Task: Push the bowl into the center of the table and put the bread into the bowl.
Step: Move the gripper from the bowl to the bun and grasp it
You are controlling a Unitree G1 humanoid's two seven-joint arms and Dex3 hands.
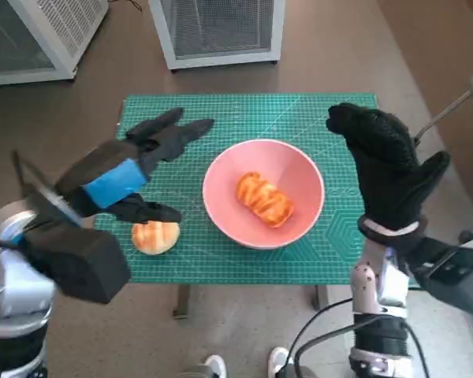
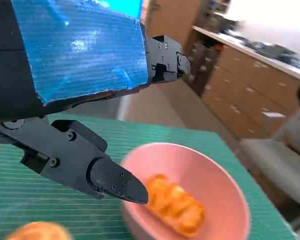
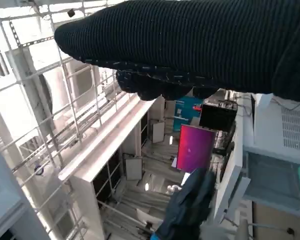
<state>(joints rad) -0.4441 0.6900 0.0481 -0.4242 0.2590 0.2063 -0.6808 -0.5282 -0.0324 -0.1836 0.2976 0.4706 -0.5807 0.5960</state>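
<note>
the head view alone shows both empty, spread hands, left hand and right hand, over the green-matted bench; the left wrist view adds wooden cabinets.

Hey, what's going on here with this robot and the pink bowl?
A humanoid robot is putting bread into a pink bowl that sits near the middle of a green cutting mat. One twisted golden bread roll already lies inside the bowl. A second, round bread bun sits on the mat beside the bowl, just under the blue-taped left hand, which hovers open. The black-gloved right hand is raised beside the bowl, holding nothing.
</note>
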